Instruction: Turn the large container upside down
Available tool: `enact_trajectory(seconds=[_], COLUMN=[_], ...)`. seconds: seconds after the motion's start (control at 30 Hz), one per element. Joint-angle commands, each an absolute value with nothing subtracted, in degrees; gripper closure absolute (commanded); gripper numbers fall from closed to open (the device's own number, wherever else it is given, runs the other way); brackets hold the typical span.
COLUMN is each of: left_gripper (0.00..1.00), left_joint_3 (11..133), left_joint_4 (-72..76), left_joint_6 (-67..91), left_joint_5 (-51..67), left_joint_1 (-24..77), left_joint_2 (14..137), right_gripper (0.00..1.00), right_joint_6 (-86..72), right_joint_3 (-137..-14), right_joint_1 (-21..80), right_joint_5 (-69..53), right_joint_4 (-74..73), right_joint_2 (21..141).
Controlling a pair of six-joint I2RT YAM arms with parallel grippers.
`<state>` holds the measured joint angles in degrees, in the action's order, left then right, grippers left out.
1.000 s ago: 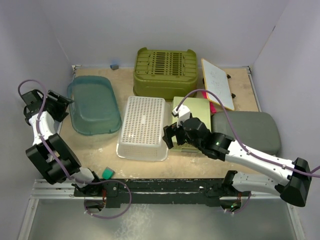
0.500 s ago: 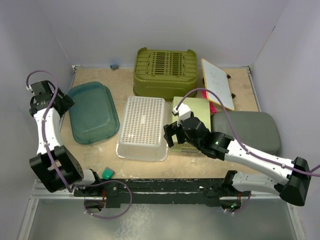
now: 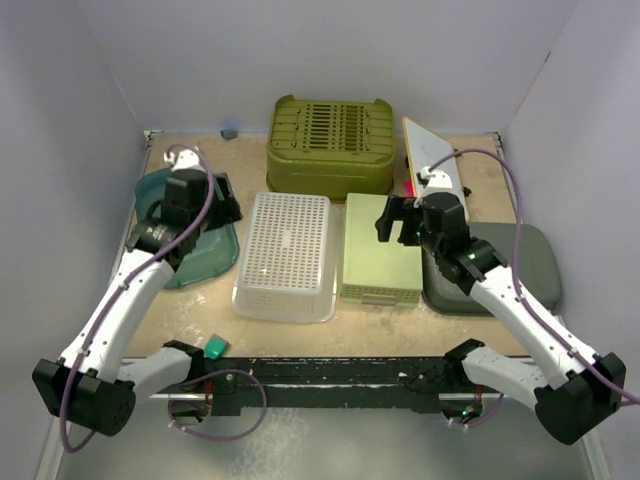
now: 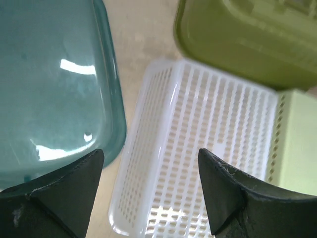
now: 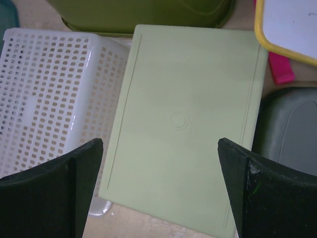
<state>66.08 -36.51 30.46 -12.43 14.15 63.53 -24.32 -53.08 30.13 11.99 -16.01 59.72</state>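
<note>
Top external, M. asks: where does the large olive container (image 3: 330, 140) sit?
K.: Back centre of the table (image 3: 485, 170), against the rear wall. Slotted, ribbed face up, wider edge down on the wood. No gripper is touching it.

M.: Left arm pose?
K.: It reaches diagonally from the near-left corner, forward and rightward. The wrist hangs above the right half of the teal tub (image 3: 215, 255). The left gripper (image 3: 222, 200) points toward the white basket (image 3: 287, 250), well short of the olive container.

M.: Its hand?
K.: Released. In the left wrist view the fingers (image 4: 64, 193) stand wide apart with nothing between them. Below are the tub's rim, the basket's perforated face and one olive corner.

M.: Right arm?
K.: It rises from the near-right corner with the forearm crossing the grey tub (image 3: 530, 255). The wrist is raised beside the whiteboard (image 3: 425, 145). The right gripper (image 3: 390, 220) faces left over the far end of the pale green bin (image 3: 380, 260).

M.: Grasping anything?
K.: No. It is spread wide and empty. The right wrist view looks down on the bin's flat face, with a small moulded circle at its middle. The basket is just beside it on the left.

M.: Anything else?
K.: A small green object (image 3: 214, 347) lies near the left base.
</note>
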Motion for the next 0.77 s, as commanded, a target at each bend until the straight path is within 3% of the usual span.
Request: enact_trajectory(seconds=[0.0, 0.27, 0.73], left_gripper=[0.26, 0.25, 0.24], left_joint_3=[57.0, 50.6, 53.2], left_joint_4=[-40.0, -33.9, -31.4], left_joint_6=[30.2, 32.2, 33.3], left_joint_5=[-21.8, -26.6, -30.0], left_joint_1=[18.9, 18.9, 19.0], left_joint_2=[57.3, 43.1, 50.2], right_gripper=[0.00, 0.00, 0.00], right_joint_6=[-31.3, -33.1, -34.0], right_joint_3=[-49.2, -45.8, -43.4], right_joint_1=[27.1, 27.0, 27.0], right_joint_5=[6.3, 13.6, 16.7], right_joint_4=[-13.3, -12.9, -13.3], right_joint_2=[54.4, 48.8, 46.4])
